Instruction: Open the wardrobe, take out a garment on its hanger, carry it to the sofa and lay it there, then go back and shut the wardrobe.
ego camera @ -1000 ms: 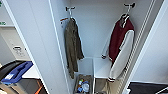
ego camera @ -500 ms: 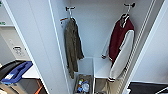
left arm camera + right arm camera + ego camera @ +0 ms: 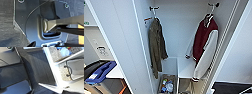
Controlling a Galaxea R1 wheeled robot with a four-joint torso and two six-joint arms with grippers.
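**A:** What does the head view show?

**B:** An open wardrobe point(image 3: 184, 32), white inside, seen from the front and slightly above. Its left door point(image 3: 119, 45) is swung wide toward the camera, and the right door point(image 3: 239, 50) stands open at the picture's right edge.

**A:** Where is the garment?

**B:** The maroon jacket point(image 3: 205, 47) with white sleeves hangs on the right side of the wardrobe. Its white hanger point(image 3: 211, 11) rises out of the collar and hooks over a dark peg point(image 3: 214, 4) near the top. The jacket hangs a little turned, one white sleeve toward the camera, its striped cuff low by the right door.

**A:** Anything else inside?

**B:** An olive-green jacket point(image 3: 156, 45) hangs on the left from its own peg, well apart from the maroon one. Below are white compartments; a bin point(image 3: 167, 86) at the bottom left holds small blue and coloured items too blurred to name.

**A:** And outside the wardrobe?

**B:** At lower left, beside the open left door, a blue lid point(image 3: 100, 72) lies on a grey bin.

**A:** What about the grippers?

**B:** Both sets of jaws stand open. The left wrist view shows the robot's dark plate over grey carpet point(image 3: 6, 25). The right wrist view shows carpet, a white door edge, and the bottom compartments with a mesh basket point(image 3: 58, 54) beside a bin of blue items.
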